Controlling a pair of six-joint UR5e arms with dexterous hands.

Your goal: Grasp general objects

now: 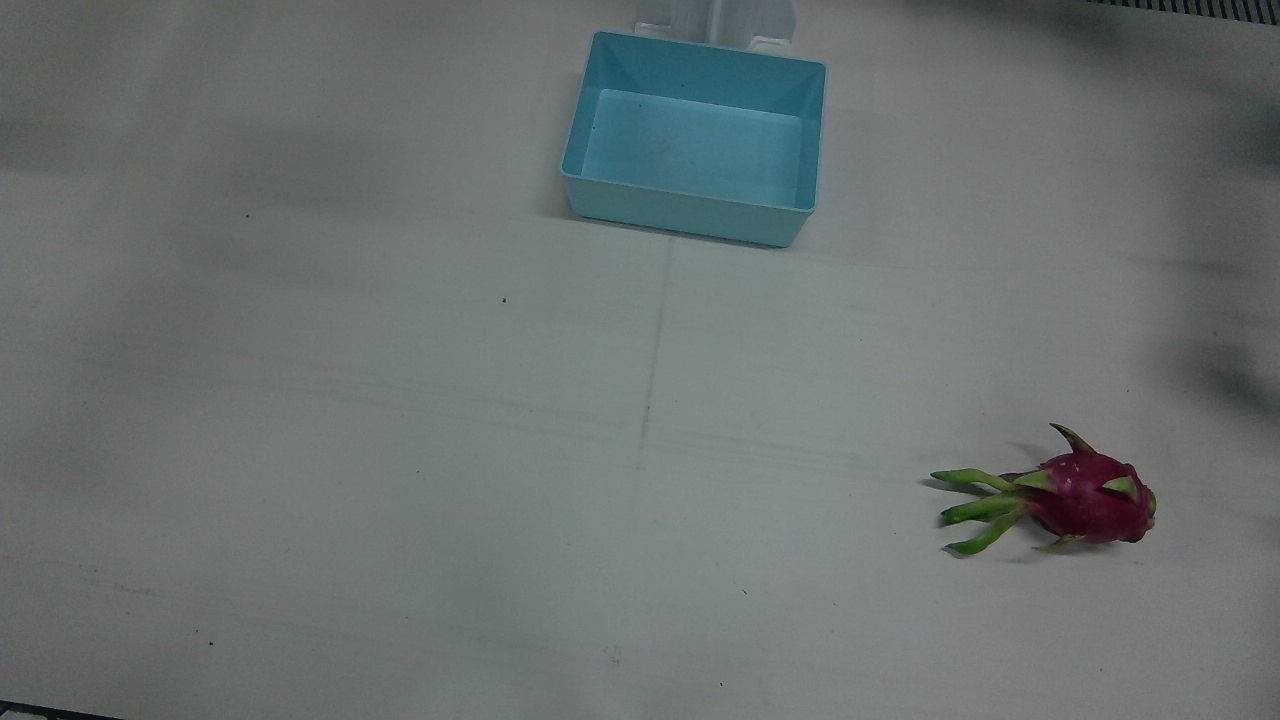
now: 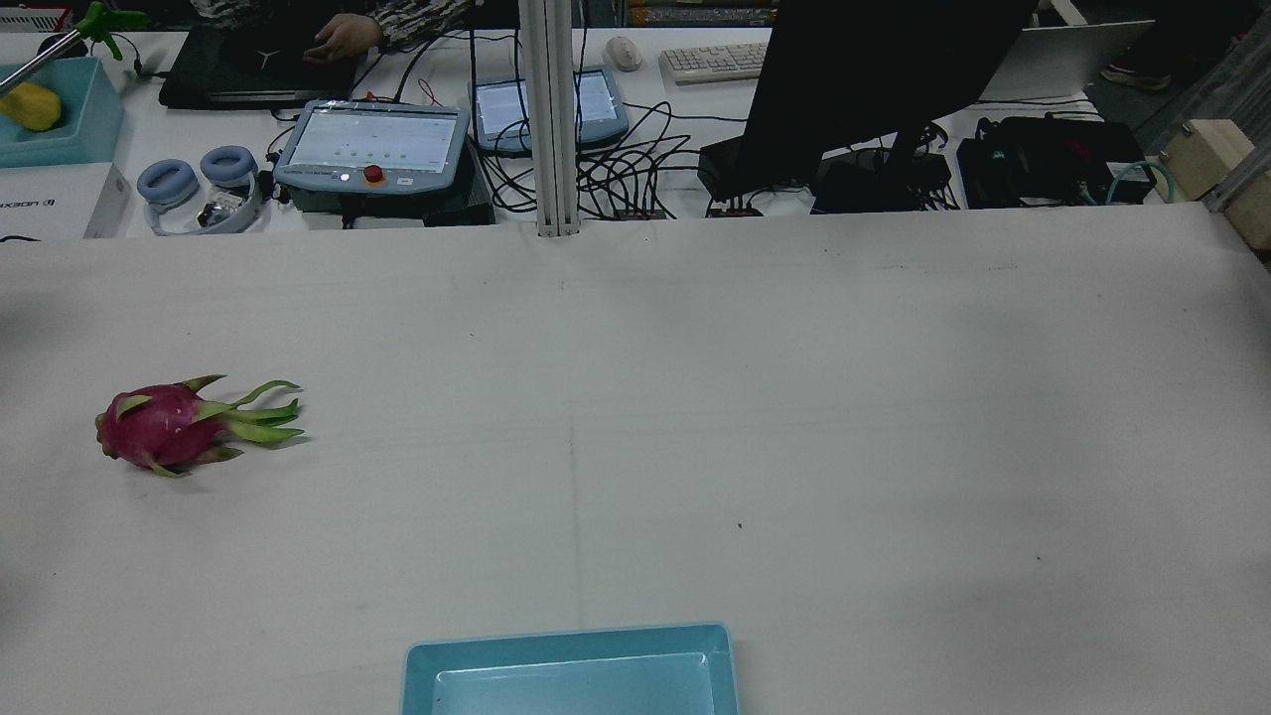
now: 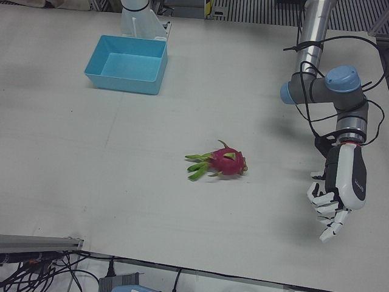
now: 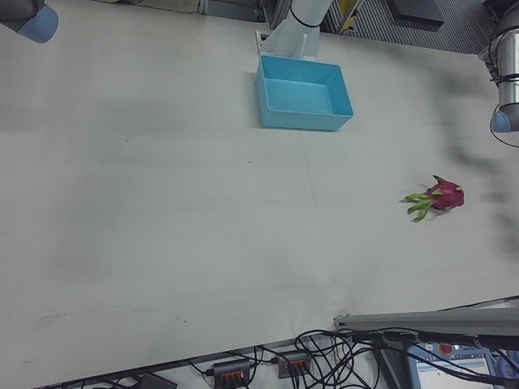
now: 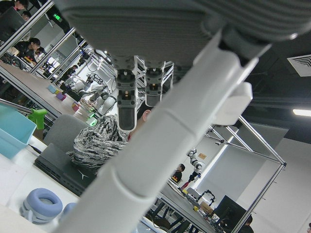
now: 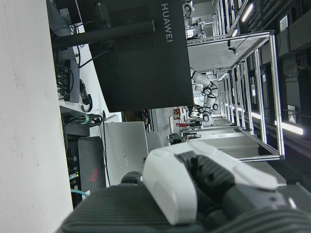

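A pink dragon fruit (image 1: 1085,497) lies on its side on the white tabletop (image 1: 400,450). It sits on the robot's left half, close to the left edge and about midway between the robot's edge and the operators' edge. Its green leafy tips point toward the middle of the tabletop. Nothing touches it.

A light blue bin (image 1: 695,135) sits at the middle of the robot's edge of the tabletop. It has nothing in it. It is well apart from the fruit.

The left hand (image 3: 338,194) hangs in the air past the fruit, near the left edge of the tabletop. It points sideways. Its fingers (image 3: 327,226) are curled and hold nothing. It does not touch the fruit.

The right hand (image 6: 204,182) shows only in its own camera, very close up. I cannot tell if it is spread or curled. A big dark monitor (image 6: 141,53) is in front of it, beyond the operators' edge of the tabletop.
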